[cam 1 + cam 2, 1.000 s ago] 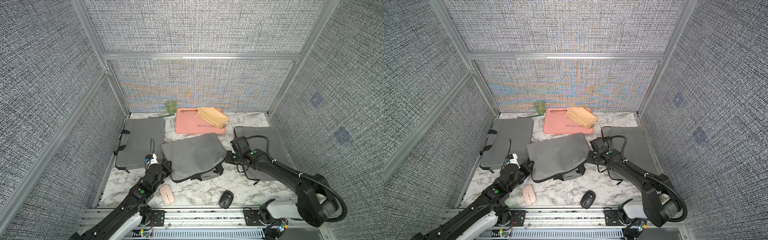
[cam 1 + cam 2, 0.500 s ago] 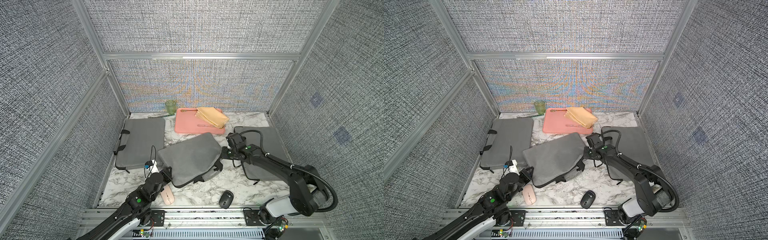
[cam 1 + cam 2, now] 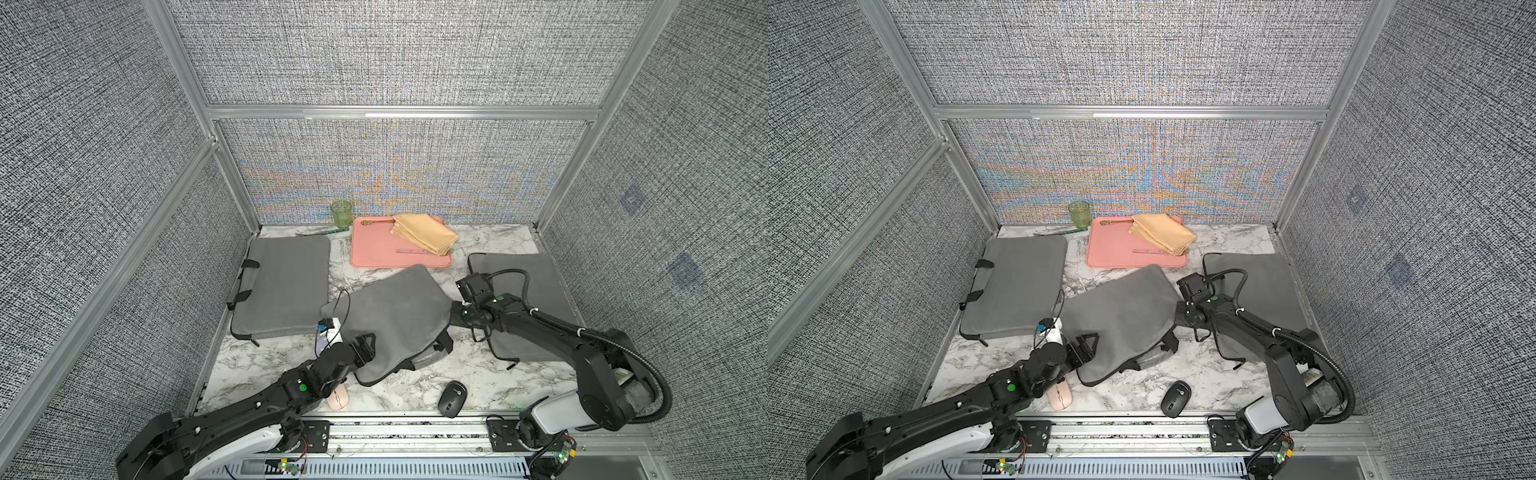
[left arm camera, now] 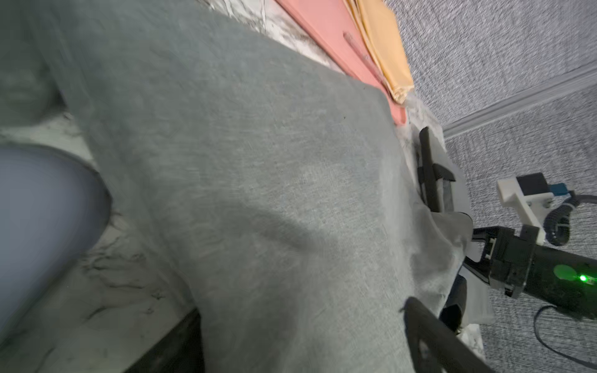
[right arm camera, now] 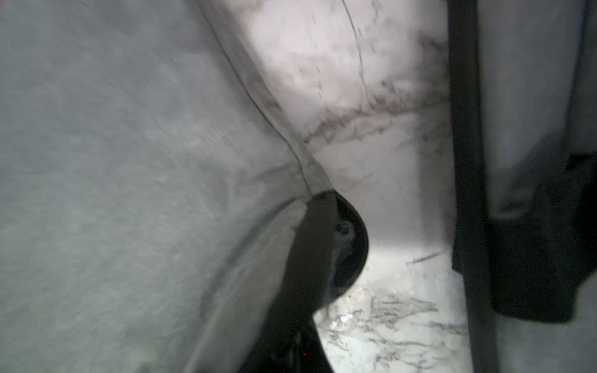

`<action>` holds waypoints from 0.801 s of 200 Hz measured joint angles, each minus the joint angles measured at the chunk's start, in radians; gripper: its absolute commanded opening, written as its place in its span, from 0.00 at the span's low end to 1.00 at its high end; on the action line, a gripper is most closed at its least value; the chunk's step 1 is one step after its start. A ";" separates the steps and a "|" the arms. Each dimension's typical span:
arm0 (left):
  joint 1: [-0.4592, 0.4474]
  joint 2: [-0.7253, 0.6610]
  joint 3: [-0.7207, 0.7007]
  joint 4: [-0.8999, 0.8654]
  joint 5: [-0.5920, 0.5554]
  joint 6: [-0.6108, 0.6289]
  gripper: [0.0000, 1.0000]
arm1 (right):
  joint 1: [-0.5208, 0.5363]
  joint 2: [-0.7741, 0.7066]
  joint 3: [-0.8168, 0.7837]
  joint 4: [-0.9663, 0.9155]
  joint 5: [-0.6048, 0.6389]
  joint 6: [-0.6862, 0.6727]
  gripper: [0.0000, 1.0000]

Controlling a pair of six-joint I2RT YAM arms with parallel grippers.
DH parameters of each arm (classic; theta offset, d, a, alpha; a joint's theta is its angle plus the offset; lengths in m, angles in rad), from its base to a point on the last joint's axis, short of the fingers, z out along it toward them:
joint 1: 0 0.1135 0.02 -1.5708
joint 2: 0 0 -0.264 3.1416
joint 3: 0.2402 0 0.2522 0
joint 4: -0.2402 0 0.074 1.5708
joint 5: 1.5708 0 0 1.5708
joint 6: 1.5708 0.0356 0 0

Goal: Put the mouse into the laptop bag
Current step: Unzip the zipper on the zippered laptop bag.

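Observation:
The middle grey laptop bag (image 3: 395,316) (image 3: 1121,316) lies slanted on the marble table. My right gripper (image 3: 456,316) (image 3: 1179,318) (image 5: 310,258) is shut on the bag's right edge, pinching the fabric (image 5: 129,161). At the bag's near-left corner my left gripper (image 3: 365,345) (image 3: 1087,343) (image 4: 303,348) stands open, its fingers spread wide over the grey fabric (image 4: 258,193). A pink mouse (image 3: 338,397) (image 3: 1060,397) lies on the table beside the left forearm, partly covered by it. A black mouse (image 3: 452,398) (image 3: 1175,398) sits near the front edge, apart from both grippers.
Two more grey bags lie flat, one at the left (image 3: 282,286) and one at the right (image 3: 528,282) under the right arm. A pink tray (image 3: 386,253) with yellow cloth (image 3: 424,232) and a green cup (image 3: 340,214) stand at the back. Mesh walls close in all round.
My left gripper has opened and let go of the bag's near-left corner. The right gripper has held the bag's right edge roughly in place while the bag has turned.

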 measured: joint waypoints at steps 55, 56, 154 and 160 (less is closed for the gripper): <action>-0.016 0.335 0.053 0.174 -0.041 0.027 0.88 | 0.165 0.013 0.003 -0.119 0.066 0.092 0.00; -0.016 0.338 0.054 0.177 -0.042 0.027 0.88 | 0.168 0.013 0.003 -0.121 0.068 0.093 0.00; -0.015 0.213 0.033 0.191 -0.153 0.031 0.59 | 0.222 -0.096 -0.045 -0.300 0.085 0.130 0.00; -0.009 0.191 0.045 0.159 -0.163 0.039 0.51 | 0.199 -0.094 -0.052 -0.300 0.077 0.130 0.00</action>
